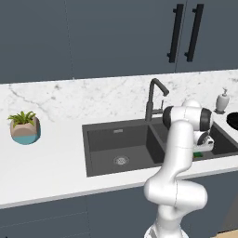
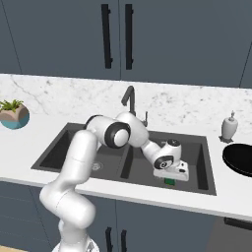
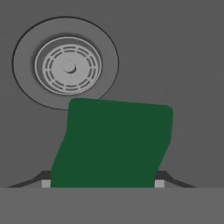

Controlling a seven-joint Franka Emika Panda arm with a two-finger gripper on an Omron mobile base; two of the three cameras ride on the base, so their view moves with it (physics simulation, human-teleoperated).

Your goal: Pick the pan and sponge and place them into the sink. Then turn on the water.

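Hand view shows the sponge (image 3: 113, 144), green scouring side toward the camera, clasped between the two dark fingertips (image 3: 43, 178) that flank its sides; it is judged to be grasped, not yet let go. Beneath it lies the dark floor of the sink (image 3: 192, 65), with a round metal drain (image 3: 68, 66) just beyond the sponge's far edge.

From the right base view, the gripper (image 2: 170, 179) is seen lowered into the right basin, near the front wall, with a sliver of green sponge (image 2: 170, 182) below the hand. Whether the sponge is resting on the basin floor or is held slightly above it cannot be told.

Further off, the pan (image 2: 239, 159) is seen on the counter to the right of the sink, well apart from the gripper and untouched. A white soap dispenser (image 2: 229, 127) stands just behind it. At the back of the sink, the faucet (image 2: 129, 101) is seen with no stream running.

By this judgement, the sponge's placement is nearly complete, only the release being left. The pan is yet to be picked and placed, and the water is yet to be turned on.
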